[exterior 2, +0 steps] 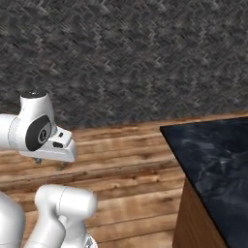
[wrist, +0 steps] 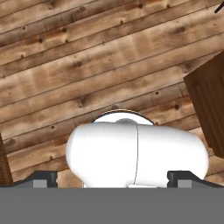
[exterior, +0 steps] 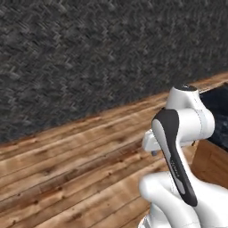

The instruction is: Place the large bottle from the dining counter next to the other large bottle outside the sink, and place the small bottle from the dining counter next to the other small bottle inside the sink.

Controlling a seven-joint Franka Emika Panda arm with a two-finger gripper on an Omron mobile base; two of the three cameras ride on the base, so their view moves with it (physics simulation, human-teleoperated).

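The dining counter (exterior 2: 213,150) stands at the right, with a black marbled top and an orange-brown wood side (exterior 2: 191,218). Its corner also appears at the right edge of the left base view as the dining counter (exterior: 218,107). My arm is folded over the wooden floor. My gripper (exterior 2: 51,162) points down to the left of the counter, well clear of it. In the hand view my gripper (wrist: 113,179) is open, its fingertips (wrist: 43,179) far apart with nothing held. Both cola bottles, the pink bottle and the sink are out of view.
A wooden plank floor (exterior: 67,169) stretches ahead to a dark grey woven-textured wall (exterior: 89,53). A brown wood panel (wrist: 210,105) stands at the right of the hand view.
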